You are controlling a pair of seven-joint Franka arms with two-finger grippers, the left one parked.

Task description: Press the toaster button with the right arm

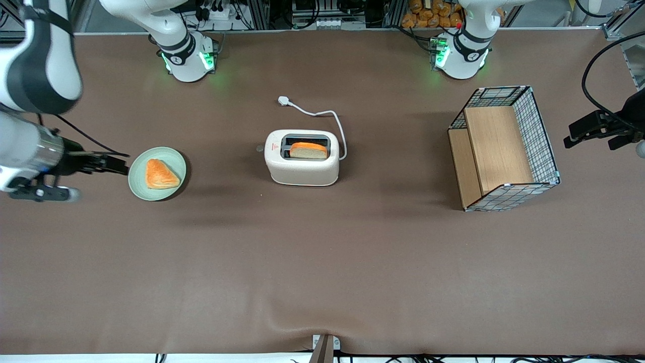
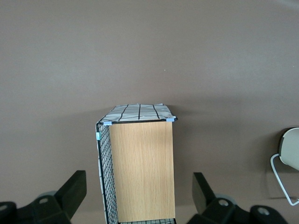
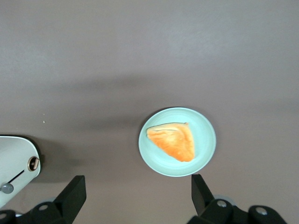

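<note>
The cream-white toaster (image 1: 302,169) stands in the middle of the table with a slice of toast (image 1: 308,150) in one slot. The toaster button (image 1: 259,148) is a small pale-grey knob on the short end that faces the working arm. The right wrist view shows that end of the toaster (image 3: 16,161) and the button (image 3: 7,188). My right gripper (image 1: 115,164) hovers beside a green plate (image 1: 174,156), toward the working arm's end and well apart from the toaster. The gripper (image 3: 138,196) is open, with only bare table between its fingers (image 3: 71,196).
An orange pastry (image 1: 160,174) lies on the green plate (image 3: 205,140). The toaster's white cord and plug (image 1: 285,101) lie farther from the front camera than the toaster. A wire-and-wood crate (image 1: 504,148) stands toward the parked arm's end.
</note>
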